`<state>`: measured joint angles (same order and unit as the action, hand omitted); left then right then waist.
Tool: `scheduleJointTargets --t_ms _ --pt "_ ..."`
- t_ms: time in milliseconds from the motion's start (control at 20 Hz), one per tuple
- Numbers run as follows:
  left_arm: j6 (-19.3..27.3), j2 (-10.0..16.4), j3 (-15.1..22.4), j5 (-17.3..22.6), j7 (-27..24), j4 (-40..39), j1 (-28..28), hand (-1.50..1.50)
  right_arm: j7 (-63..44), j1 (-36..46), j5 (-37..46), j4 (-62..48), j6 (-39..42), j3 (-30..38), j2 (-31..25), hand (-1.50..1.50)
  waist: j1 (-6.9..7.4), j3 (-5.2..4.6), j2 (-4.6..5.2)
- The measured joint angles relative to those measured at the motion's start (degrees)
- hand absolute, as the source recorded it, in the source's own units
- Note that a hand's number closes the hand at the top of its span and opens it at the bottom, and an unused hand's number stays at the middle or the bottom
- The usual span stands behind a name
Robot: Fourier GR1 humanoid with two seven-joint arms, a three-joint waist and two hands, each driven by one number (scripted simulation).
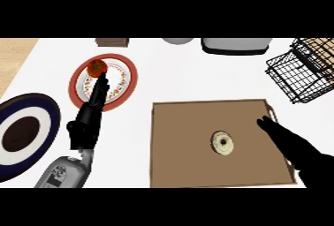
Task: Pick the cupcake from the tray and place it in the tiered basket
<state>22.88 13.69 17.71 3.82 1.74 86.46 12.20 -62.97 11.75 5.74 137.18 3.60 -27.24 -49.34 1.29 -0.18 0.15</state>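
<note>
Honestly, this one's barely started as far as I can tell. The pale round cupcake with a dark centre [223,143] sits near the middle of the flat brown square tray [176,176], with nothing touching it. The robot's black right hand [294,143] hovers over the tray's right side, fingers straight, apart from the cupcake and holding nothing. The black left hand [85,126] rests over at the left, fingers straight too, tips over the red-rimmed plate [133,75] with a tomato [97,66] on it. The black wire tiered basket [297,77] is up in the far right corner, well apart. So the grab, lift, carry and drop-off are all left to do.
</note>
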Motion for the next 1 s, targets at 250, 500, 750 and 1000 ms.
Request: scheduleJointTargets --t_ms 250,500,750,1000 --pt "-0.6 0.0 -0.4 -0.4 -0.5 1.2 -1.9 0.0 -2.1 2.9 3.2 -2.3 1.0 -4.6 2.7 -1.5 -0.46 0.04 -0.15" --pt "-1.7 0.3 -2.1 -0.2 -1.4 0.4 -2.0 0.0 -3.3 5.2 5.6 -4.3 2.6 -6.6 4.3 -1.5 -0.82 0.06 -0.19" --pt "-2.1 -0.7 -2.5 -0.6 -1.6 0.3 -2.1 0.0 -2.4 5.2 8.1 -6.7 3.9 -8.8 5.4 -1.5 -1.06 0.09 -0.2" --pt "-2.6 -0.9 -3.2 -1.1 -0.2 0.7 -1.6 0.0 -1.2 6.8 10.4 -7.6 6.4 -10.4 6.1 -1.5 -1.13 0.1 -0.21"
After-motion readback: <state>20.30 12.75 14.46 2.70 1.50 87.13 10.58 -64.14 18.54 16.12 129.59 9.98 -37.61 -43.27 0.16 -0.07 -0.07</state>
